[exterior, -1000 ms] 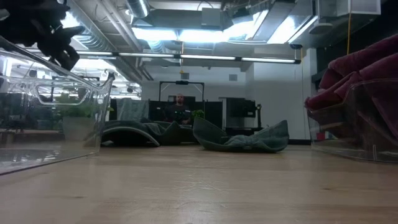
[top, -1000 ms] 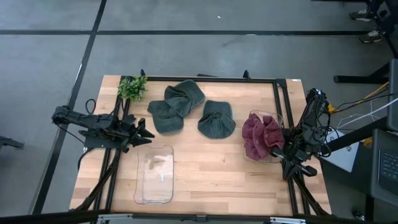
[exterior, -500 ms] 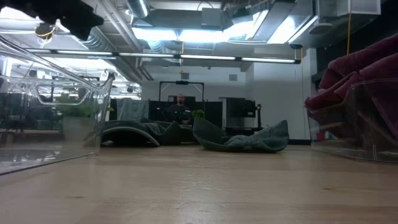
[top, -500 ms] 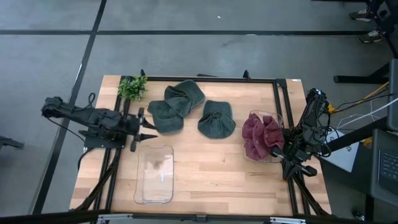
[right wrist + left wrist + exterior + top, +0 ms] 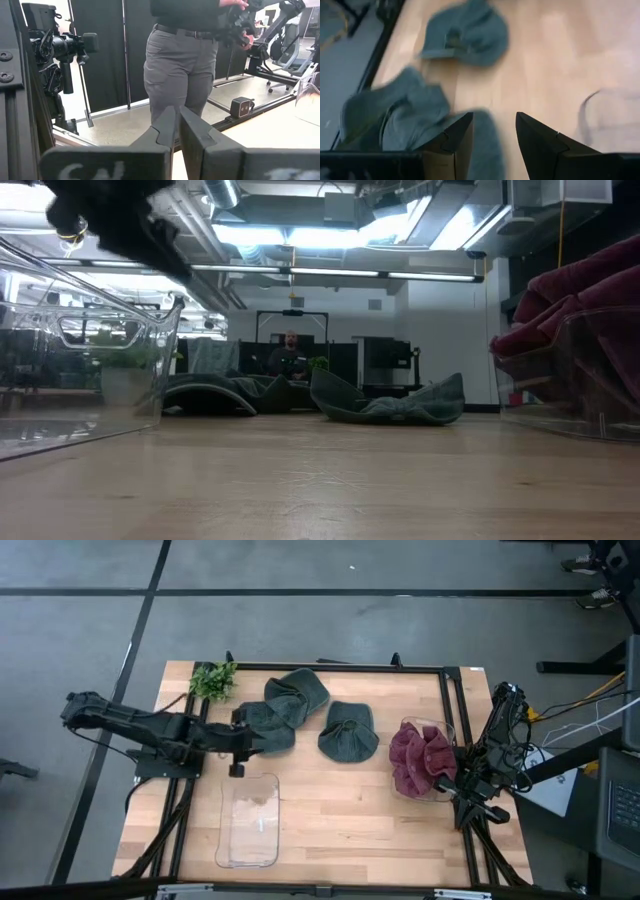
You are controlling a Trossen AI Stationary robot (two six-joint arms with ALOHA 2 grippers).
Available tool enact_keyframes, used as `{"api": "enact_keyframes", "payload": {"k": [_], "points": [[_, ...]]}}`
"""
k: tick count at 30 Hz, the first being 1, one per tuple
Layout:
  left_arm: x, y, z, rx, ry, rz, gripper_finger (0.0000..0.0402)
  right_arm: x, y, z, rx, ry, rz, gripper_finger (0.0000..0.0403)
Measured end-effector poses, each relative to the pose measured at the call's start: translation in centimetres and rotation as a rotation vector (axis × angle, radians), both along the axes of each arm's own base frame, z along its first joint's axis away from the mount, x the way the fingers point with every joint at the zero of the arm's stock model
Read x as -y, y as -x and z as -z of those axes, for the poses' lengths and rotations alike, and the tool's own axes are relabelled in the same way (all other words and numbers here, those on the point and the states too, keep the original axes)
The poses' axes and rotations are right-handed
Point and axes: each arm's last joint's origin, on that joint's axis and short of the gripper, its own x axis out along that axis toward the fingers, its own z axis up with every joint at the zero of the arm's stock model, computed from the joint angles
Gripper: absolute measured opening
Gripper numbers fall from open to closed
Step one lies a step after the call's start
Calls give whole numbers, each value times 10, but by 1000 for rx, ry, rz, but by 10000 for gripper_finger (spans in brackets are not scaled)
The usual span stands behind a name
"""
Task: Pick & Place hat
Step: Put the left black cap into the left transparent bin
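Note:
Three dark grey-green hats lie flat on the wooden table: one at the far left [image 5: 265, 726], one behind it [image 5: 298, 693] overlapping it, one further right [image 5: 348, 730]. A maroon hat [image 5: 420, 758] sits in a clear container [image 5: 445, 730] at the right. My left gripper [image 5: 243, 741] hovers open at the left edge of the nearest grey-green hat [image 5: 395, 117], its fingers [image 5: 451, 141] pointing slantwise down. The low view shows only its dark arm [image 5: 110, 220]. My right gripper [image 5: 177, 125] is shut, parked over the table's right side [image 5: 480, 780].
An empty clear container [image 5: 248, 820] stands at the near left, just in front of my left gripper. A small green plant [image 5: 212, 680] is at the far left corner. A black frame [image 5: 445, 668] rims the table. A person [image 5: 185, 55] stands beyond the near edge.
My left arm has unfolded, carrying its gripper toward the table's right edge up to the grey-green hats. The gripper has rolled about its own line and tipped to point down. The hats have not moved.

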Motion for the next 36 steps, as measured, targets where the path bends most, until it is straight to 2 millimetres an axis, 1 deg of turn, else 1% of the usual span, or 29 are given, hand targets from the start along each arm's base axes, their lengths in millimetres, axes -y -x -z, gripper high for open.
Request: {"api": "enact_keyframes", "payload": {"k": [6, 13, 18, 20, 23, 25, 28, 32, 36], "points": [[-19, -14, 21, -163, -41, -107, 143, 0, 0, 0, 0, 0, 0, 24], [-48, -30, 50, -355, -55, -213, 143, 0, 0, 0, 0, 0, 0, 24], [-66, -38, 66, -424, -49, -294, 143, 0, 0, 0, 0, 0, 0, 24], [-71, -42, 68, -439, -62, -312, 143, 0, 0, 0, 0, 0, 0, 24], [-78, -51, 64, -433, -69, -329, 143, 0, 0, 0, 0, 0, 0, 24], [-83, -56, 64, -436, -36, -323, 143, 0, 0, 0, 0, 0, 0, 24], [-88, -61, 68, -461, 55, -276, 143, 0, 0, 0, 0, 0, 0, 24], [-95, -63, 77, -497, 91, -273, 143, 0, 0, 0, 0, 0, 0, 24], [-99, -63, 80, -524, 49, -285, 143, 0, 0, 0, 0, 0, 0, 24]]}}
